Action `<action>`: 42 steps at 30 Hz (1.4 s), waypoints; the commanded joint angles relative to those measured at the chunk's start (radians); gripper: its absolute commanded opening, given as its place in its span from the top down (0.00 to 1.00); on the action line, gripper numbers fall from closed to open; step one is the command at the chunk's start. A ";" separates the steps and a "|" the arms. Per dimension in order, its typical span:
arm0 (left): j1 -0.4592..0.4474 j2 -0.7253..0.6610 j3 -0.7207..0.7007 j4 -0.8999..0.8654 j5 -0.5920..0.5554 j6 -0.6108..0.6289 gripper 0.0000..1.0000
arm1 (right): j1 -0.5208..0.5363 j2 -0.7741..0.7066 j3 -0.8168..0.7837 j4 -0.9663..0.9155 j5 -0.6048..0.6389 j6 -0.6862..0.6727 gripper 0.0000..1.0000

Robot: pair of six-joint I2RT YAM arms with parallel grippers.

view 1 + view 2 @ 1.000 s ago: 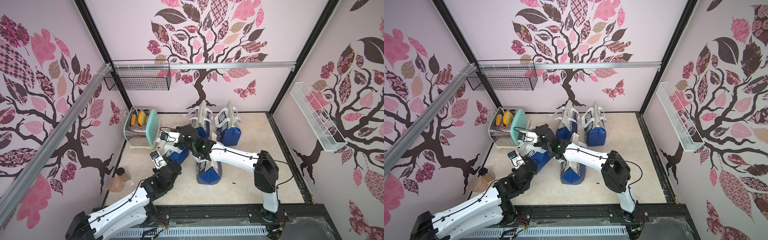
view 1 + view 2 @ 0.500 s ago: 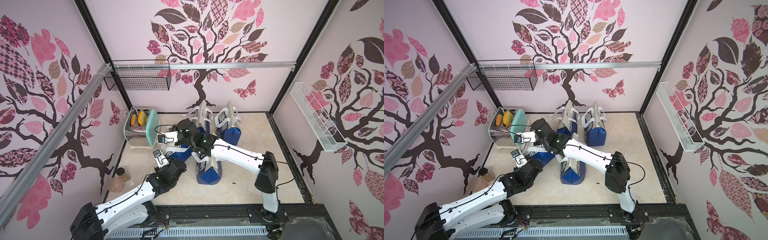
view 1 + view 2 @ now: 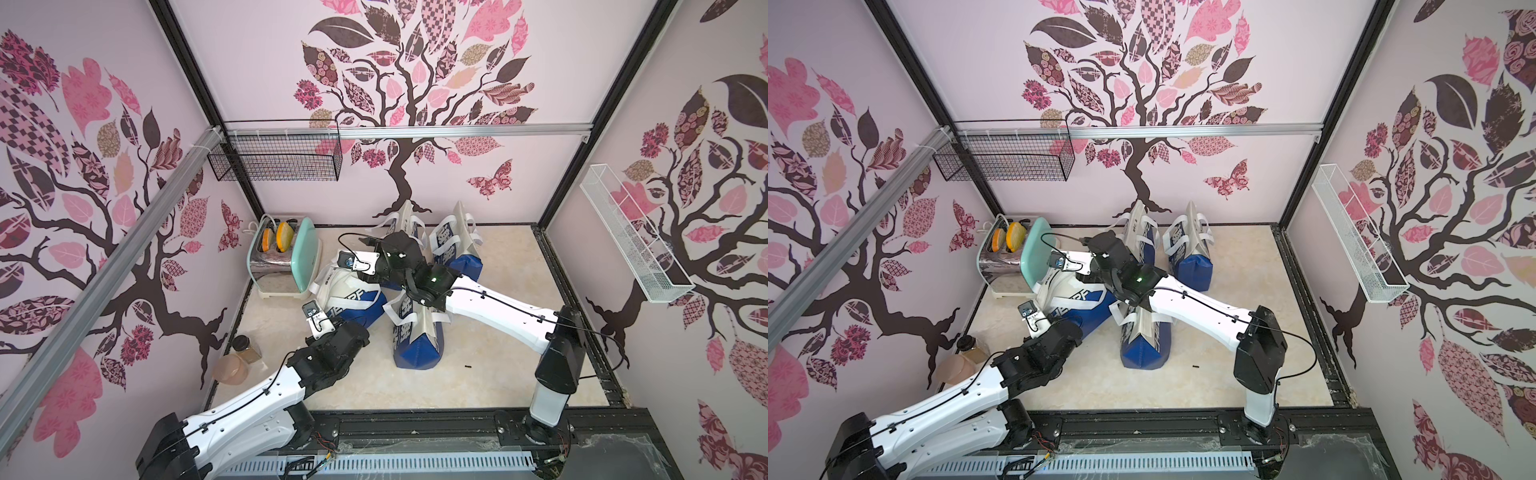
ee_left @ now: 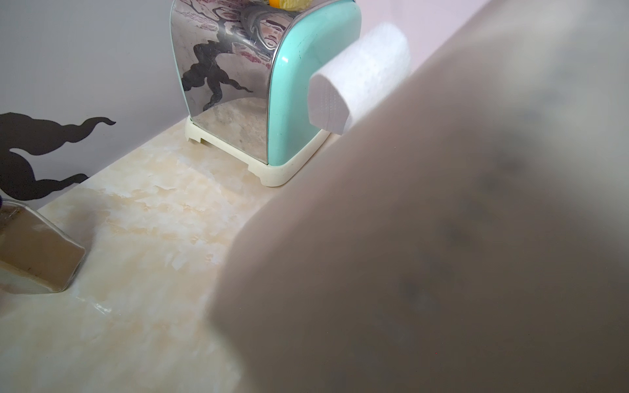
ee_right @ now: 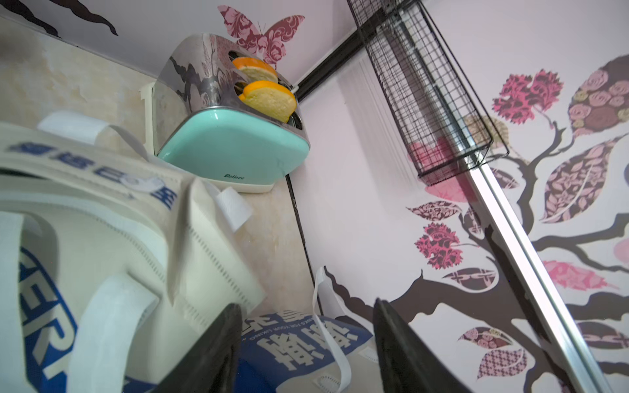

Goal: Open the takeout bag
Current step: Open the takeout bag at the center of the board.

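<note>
Bag (image 3: 353,293) lies tipped beside the toaster (image 3: 286,257). Left gripper (image 3: 334,326) is closed against it; a pinch on the fabric cannot be confirmed. Right gripper (image 5: 306,304) stands open, empty, near the mouth. Judged step: spreading the mouth. Next: seize a rim and pull apart.

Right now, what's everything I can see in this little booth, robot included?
takeout bags: four, white and blue; one beside the toaster, one front centre, two at the back.
toaster: one, mint and chrome, back left.
toast slices: two, orange-yellow, in the toaster's slots.
jar: one, clear with dark lid, front left.
round dish or lid: one, pinkish, beside the jar.
wire baskets: two; black on the back wall, white on the right wall.
table: one, beige marble.
arms: two, white and black, reaching in from the front.
left hand: shut, low against the toaster-side bag.
right hand: open, empty, over that bag's top.
</note>
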 commanded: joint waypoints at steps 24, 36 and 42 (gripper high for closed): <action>0.004 0.030 -0.003 -0.014 0.045 0.133 1.00 | 0.038 0.006 -0.077 0.163 -0.170 0.242 0.50; 0.003 0.006 0.000 -0.023 0.036 0.144 1.00 | 0.037 0.051 -0.095 0.177 -0.146 0.268 0.63; 0.005 -0.027 -0.009 -0.040 0.030 0.144 1.00 | 0.038 0.063 -0.107 0.176 -0.139 0.274 0.64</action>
